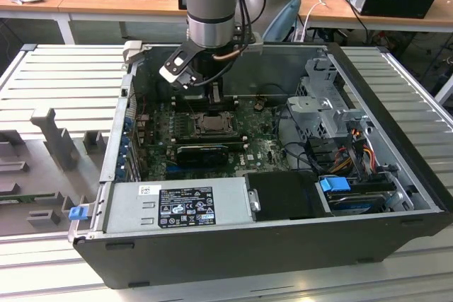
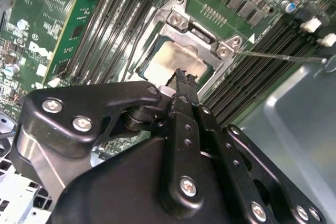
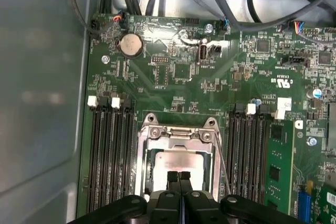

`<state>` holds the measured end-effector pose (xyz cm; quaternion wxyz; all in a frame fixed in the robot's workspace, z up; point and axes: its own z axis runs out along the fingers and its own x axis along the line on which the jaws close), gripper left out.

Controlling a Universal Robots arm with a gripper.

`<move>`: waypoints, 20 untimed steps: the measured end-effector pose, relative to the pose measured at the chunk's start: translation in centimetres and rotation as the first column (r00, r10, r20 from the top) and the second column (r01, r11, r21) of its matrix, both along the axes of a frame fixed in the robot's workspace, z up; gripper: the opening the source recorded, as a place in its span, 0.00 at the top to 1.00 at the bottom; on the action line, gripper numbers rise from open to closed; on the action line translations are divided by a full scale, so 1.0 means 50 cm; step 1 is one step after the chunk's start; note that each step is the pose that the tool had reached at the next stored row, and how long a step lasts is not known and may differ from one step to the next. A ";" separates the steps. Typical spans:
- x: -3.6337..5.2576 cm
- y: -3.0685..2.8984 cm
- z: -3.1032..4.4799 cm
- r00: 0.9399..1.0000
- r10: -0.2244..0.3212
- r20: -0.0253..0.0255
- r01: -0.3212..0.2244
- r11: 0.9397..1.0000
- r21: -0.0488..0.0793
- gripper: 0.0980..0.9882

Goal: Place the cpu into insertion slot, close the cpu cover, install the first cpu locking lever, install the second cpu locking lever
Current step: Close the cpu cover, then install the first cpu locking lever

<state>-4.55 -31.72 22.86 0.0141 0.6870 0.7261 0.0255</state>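
Exterior view: the tool (image 1: pixel 214 97) hangs inside an open computer case (image 1: pixel 269 245), above the chip (image 1: pixel 210 124). Second wrist view: its tips are pinched together, empty. First wrist view: the chip sits framed by its metal cover (image 3: pixel 178 132); it looks light, stiff and fragile, best held by its edges.

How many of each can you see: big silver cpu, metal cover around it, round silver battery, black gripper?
cpu: 1
cpu cover: 1
round silver battery: 1
gripper: 1
Total: 4
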 end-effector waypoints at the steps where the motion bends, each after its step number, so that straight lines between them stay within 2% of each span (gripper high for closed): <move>1: -0.004 0.000 0.000 1.000 0.000 0.000 0.000 1.000 0.000 0.99; 5: -0.009 0.000 0.000 1.000 0.000 0.000 0.000 1.000 0.000 0.99; 20: -0.010 0.000 0.024 1.000 0.000 0.000 0.000 1.000 0.000 0.99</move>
